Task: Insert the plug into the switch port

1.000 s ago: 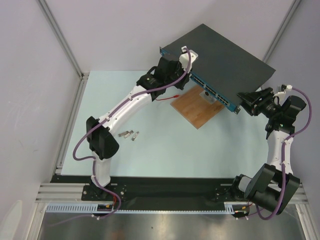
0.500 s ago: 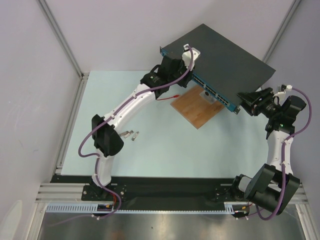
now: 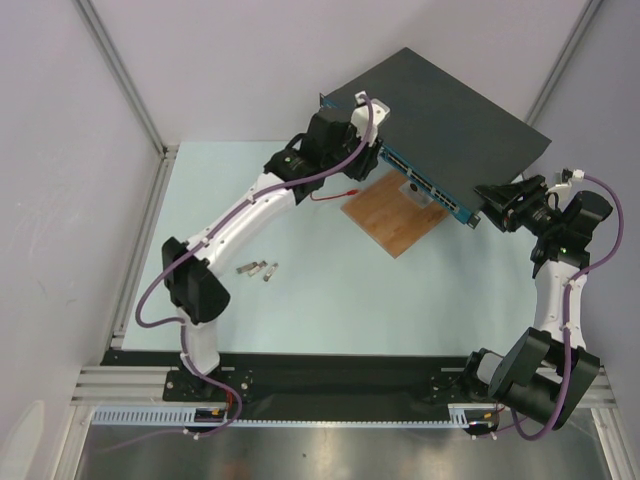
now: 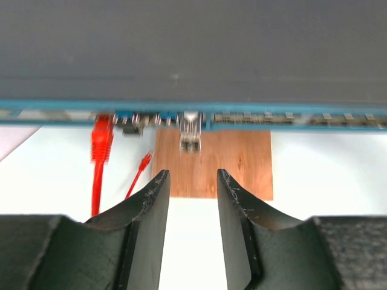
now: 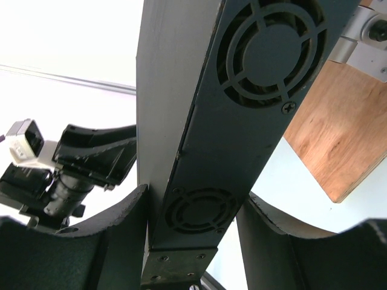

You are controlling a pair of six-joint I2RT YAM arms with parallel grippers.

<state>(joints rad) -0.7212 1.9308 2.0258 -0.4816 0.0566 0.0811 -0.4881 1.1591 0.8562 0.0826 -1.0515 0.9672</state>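
The switch (image 3: 450, 110) is a flat dark box with a blue ported front edge (image 4: 266, 115), held up in the air at the back right. A silver plug (image 4: 191, 130) sits in a front port above the wooden board; it also shows in the top view (image 3: 413, 190). A red plug (image 4: 101, 138) sits in a port further left. My left gripper (image 4: 192, 181) is open and empty, a short way in front of the silver plug, at the switch's left front in the top view (image 3: 358, 152). My right gripper (image 5: 195, 194) is shut on the switch's vented side end (image 5: 242, 90), at its near right corner (image 3: 487, 205).
A brown wooden board (image 3: 395, 215) lies under the switch's front edge. A loose red cable (image 3: 335, 195) trails beside it, its tip showing in the left wrist view (image 4: 145, 160). Small silver plugs (image 3: 258, 268) lie mid-table. Frame rails run along the left and back right.
My left gripper has drawn back a little to the left, away from the switch front, and its elbow has swung left. The right arm and the switch have not moved.
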